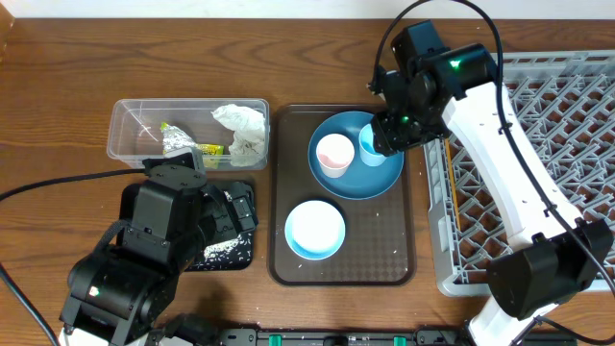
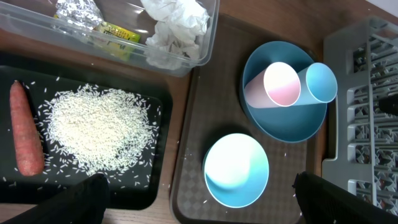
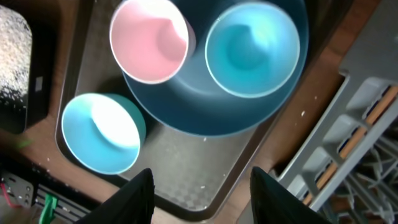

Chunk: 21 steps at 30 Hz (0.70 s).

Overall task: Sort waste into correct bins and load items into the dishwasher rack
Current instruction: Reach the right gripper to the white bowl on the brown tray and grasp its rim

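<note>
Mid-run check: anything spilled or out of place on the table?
Yes: a few stray rice grains lie on the brown serving tray near the bowl, outside the black tray holding the main heap. Nothing else stands out.

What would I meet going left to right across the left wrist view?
The carrot → rice → pink cup → light blue cup → dishwasher rack.

The left arm [image 1: 144,250] hides most of the black tray [image 1: 240,258]
</note>
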Tool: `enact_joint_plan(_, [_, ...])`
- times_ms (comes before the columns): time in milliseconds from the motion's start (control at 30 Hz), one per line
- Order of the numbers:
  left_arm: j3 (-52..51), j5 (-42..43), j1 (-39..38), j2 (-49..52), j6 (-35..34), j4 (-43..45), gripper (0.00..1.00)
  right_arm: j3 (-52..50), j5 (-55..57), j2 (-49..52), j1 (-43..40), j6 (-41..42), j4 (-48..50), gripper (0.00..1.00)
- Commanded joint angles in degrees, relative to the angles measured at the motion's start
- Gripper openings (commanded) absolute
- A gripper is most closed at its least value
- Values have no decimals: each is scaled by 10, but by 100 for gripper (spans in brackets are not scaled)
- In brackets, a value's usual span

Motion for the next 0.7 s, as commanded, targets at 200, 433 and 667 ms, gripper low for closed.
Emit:
enact_joint_plan(200, [8,19,2,13,-21,58,98,-2,-34,-9,-4,6,-19,47])
enact_joint_plan(433, [8,-33,3,57,-23,-1,98,-19,-114,-9,26,39,-72,45])
enact_joint_plan(667, [8,-45,3,63,-23,-5,98,-99,-83,-9,99,97,-37,46])
